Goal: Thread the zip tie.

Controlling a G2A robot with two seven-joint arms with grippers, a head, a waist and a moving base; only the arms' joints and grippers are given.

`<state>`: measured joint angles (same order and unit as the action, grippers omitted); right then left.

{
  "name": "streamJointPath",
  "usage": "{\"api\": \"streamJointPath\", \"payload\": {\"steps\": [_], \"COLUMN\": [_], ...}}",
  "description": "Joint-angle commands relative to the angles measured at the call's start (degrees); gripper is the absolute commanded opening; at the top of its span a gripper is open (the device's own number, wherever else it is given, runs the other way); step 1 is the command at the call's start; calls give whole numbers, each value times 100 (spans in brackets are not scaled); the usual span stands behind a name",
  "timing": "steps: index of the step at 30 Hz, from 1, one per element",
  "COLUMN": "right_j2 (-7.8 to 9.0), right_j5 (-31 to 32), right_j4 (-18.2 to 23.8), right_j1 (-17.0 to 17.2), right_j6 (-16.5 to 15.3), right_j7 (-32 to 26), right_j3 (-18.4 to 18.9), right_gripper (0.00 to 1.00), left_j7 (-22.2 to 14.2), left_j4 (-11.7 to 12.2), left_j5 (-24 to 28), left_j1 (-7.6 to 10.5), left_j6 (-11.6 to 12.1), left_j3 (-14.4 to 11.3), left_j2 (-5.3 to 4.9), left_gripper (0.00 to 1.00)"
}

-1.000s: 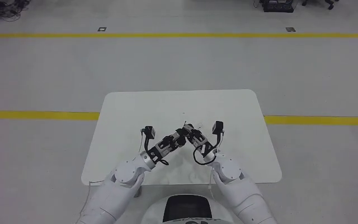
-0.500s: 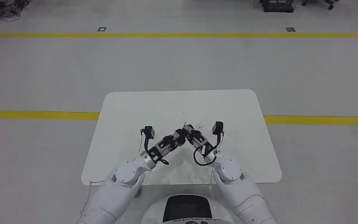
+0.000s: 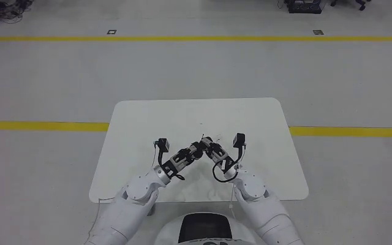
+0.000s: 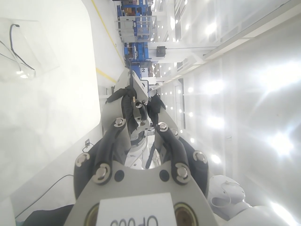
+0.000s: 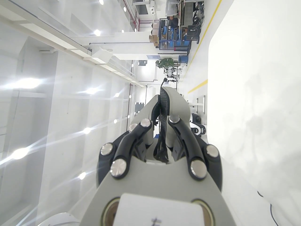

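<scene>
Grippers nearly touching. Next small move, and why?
Probably nudge the right gripper slightly toward the left gripper, keeping the end of the zip tie aimed at it. The right gripper is shut on the zip tie, its tip pokes out in front, and the two grippers nearly meet above the table.

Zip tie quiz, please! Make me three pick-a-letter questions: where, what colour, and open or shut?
1. Where is the right gripper? A over the white table; B inside a box; C under the table.
2. What colour is the zip tie it holds? A yellow; B black; C red.
3. How is the right gripper? A wide open; B lying flat; C shut on the zip tie.
Answers: 1 A, the top view shows tabletop beneath it. 2 B, the tip poking past its fingers is black. 3 C, its fingers press together with the tie between.
</scene>
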<state>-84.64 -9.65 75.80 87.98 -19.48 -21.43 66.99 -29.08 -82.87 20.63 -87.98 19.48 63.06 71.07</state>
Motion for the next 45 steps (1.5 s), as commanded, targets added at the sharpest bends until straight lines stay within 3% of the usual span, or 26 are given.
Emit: {"api": "streamJointPath", "payload": {"steps": [1,4,11,12,13,17,23,26,28,36,38,40,42,45], "right_j2": [0,0,4,5,7,25,125,178,178,178,187,243,331,462], "right_j5": [2,-3,7,11,13,8,-68,-165,-165,-165,-155,-235,-519,-820], "right_j4": [-11,-24,-18,-18,-20,-16,135,90,90,90,79,-20,-187,-540], "right_j1": [-9,-21,-24,-22,-20,1,71,46,46,46,50,25,-45,-193], "right_j6": [0,0,0,0,0,0,0,0,0,0,29,126,164,45], "right_j7": [-7,-11,-4,-7,-8,-36,-513,-896,-896,-896,-921,-1406,-2361,-3557], "right_j3": [-11,-20,-25,-23,-17,48,400,565,565,565,572,675,860,1166], "right_gripper": [0,0,0,27,100,100,100,100,100,100,100,100,100,100], "left_j7": [-4,-8,-125,-140,-162,-359,-965,-1440,-2044,-2044,-2171,-2641,-3253,-4041], "left_j4": [11,47,151,155,155,95,-8,9,48,48,-7,46,171,391], "left_j5": [-2,-5,21,22,23,102,415,484,713,713,783,704,714,800], "left_j1": [3,20,63,63,63,26,-97,-88,15,15,39,99,185,292], "left_j6": [0,0,0,0,0,0,0,-123,-301,-301,-438,-636,-1023,-1250], "left_j3": [-1,1,-1,3,12,145,571,662,644,644,580,654,787,998], "left_j2": [4,9,11,10,8,-22,-126,-183,-212,-212,-219,-278,-359,-462], "left_gripper": [14,0,0,0,0,0,0,0,0,0,0,0,0,0]}}
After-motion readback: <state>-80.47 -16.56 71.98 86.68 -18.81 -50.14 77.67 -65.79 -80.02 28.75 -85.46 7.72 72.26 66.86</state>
